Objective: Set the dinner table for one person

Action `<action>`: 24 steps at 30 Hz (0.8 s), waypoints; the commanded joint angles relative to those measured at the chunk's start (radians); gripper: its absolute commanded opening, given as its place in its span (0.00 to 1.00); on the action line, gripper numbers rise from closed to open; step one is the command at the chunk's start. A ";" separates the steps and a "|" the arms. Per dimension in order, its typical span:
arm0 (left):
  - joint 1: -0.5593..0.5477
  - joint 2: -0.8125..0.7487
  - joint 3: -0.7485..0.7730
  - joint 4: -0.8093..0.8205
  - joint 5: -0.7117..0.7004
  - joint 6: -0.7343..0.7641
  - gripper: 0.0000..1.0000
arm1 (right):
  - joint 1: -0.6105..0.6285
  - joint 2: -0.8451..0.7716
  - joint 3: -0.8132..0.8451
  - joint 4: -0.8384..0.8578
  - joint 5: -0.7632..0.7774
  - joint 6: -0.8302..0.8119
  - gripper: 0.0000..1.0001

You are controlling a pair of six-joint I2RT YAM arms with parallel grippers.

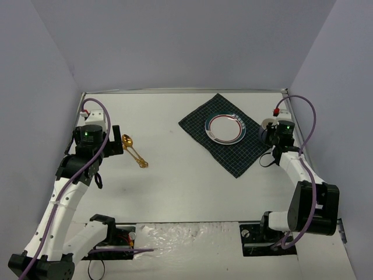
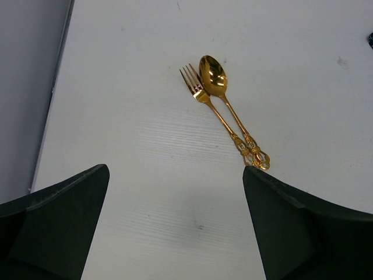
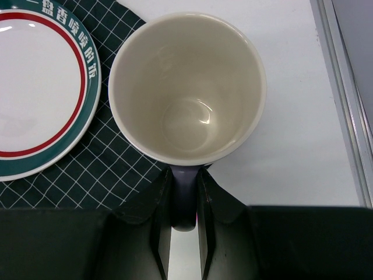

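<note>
The white dinner table bears a dark green checked cloth with a white plate rimmed in green and red. A gold fork and gold spoon lie side by side on the table's left part. My left gripper is open and empty above the bare table, just short of the handle ends. My right gripper is shut on the purple handle of a cream-lined mug. The mug is upright at the cloth's right corner, beside the plate.
Grey walls close the table at the back and both sides. A metal rail runs along the right edge near the mug. The arm bases and crinkled foil sit at the near edge.
</note>
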 commanded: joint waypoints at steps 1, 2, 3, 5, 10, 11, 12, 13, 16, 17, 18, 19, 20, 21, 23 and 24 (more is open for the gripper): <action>0.003 -0.010 0.012 0.064 -0.005 -0.001 0.97 | -0.011 0.015 0.035 0.197 -0.012 -0.042 0.00; 0.003 -0.010 0.012 0.064 -0.005 -0.001 0.97 | -0.011 0.016 0.036 0.198 -0.013 -0.042 0.00; 0.003 -0.008 0.011 0.064 -0.003 0.000 0.97 | -0.012 0.024 0.035 0.205 -0.024 -0.041 0.00; 0.004 -0.003 0.011 0.065 -0.002 0.001 0.97 | -0.015 0.038 0.036 0.216 -0.036 -0.042 0.00; 0.004 0.000 0.009 0.065 -0.004 0.001 0.97 | -0.017 0.062 0.029 0.242 -0.037 -0.042 0.00; 0.004 0.000 0.008 0.065 -0.004 0.001 0.97 | -0.018 0.065 0.025 0.251 -0.036 -0.040 0.00; 0.004 0.000 0.008 0.065 -0.004 0.002 0.97 | -0.020 0.066 0.020 0.259 -0.036 -0.039 0.00; 0.004 0.000 0.008 0.066 -0.003 0.003 0.97 | -0.023 0.067 0.017 0.263 -0.035 -0.039 0.00; 0.004 0.001 0.008 0.067 -0.001 0.004 0.97 | -0.032 0.070 0.011 0.278 -0.041 -0.035 0.00; 0.004 0.001 0.008 0.067 -0.001 0.004 0.97 | -0.033 0.072 0.011 0.281 -0.044 -0.035 0.00; 0.004 0.001 0.007 0.067 0.000 0.004 0.97 | -0.035 0.071 0.012 0.283 -0.047 -0.034 0.00; 0.004 0.001 0.006 0.068 0.000 0.005 0.97 | -0.036 0.070 0.013 0.285 -0.049 -0.034 0.00; 0.004 0.001 0.006 0.068 0.001 0.005 0.97 | -0.038 0.070 0.013 0.287 -0.051 -0.034 0.00; 0.004 0.001 0.006 0.068 0.001 0.005 0.97 | -0.040 0.072 0.012 0.289 -0.053 -0.034 0.00; 0.004 0.002 0.006 0.069 0.001 0.005 0.97 | -0.045 0.080 0.009 0.295 -0.060 -0.032 0.00; 0.004 0.001 0.006 0.070 0.002 0.005 0.97 | -0.049 0.082 0.005 0.305 -0.063 -0.030 0.00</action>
